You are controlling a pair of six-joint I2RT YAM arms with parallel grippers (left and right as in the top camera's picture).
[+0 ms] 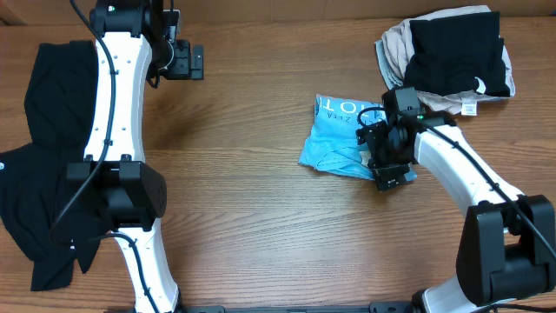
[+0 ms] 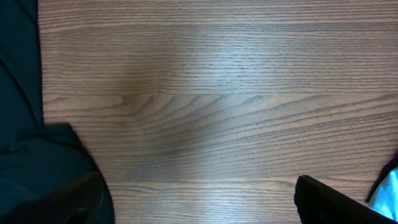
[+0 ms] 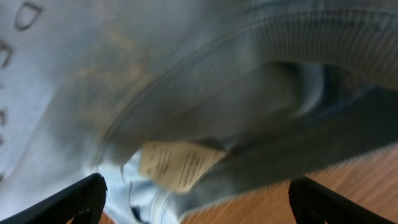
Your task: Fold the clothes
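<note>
A light blue T-shirt (image 1: 339, 135) with printed lettering lies crumpled right of the table's middle. My right gripper (image 1: 388, 167) hangs over its right edge with jaws open. In the right wrist view the shirt's ribbed collar (image 3: 273, 62) and a cream label (image 3: 180, 163) fill the frame between the open fingertips (image 3: 196, 202). A large black garment (image 1: 39, 148) lies along the left edge and shows in the left wrist view (image 2: 25, 124). My left gripper (image 1: 187, 61) is at the far left top, open and empty over bare wood (image 2: 199, 199).
A pile of beige and black clothes (image 1: 447, 56) with a white tag sits at the far right corner. The left arm's white links stand over the black garment. Bare wooden tabletop (image 1: 252, 226) lies between the arms.
</note>
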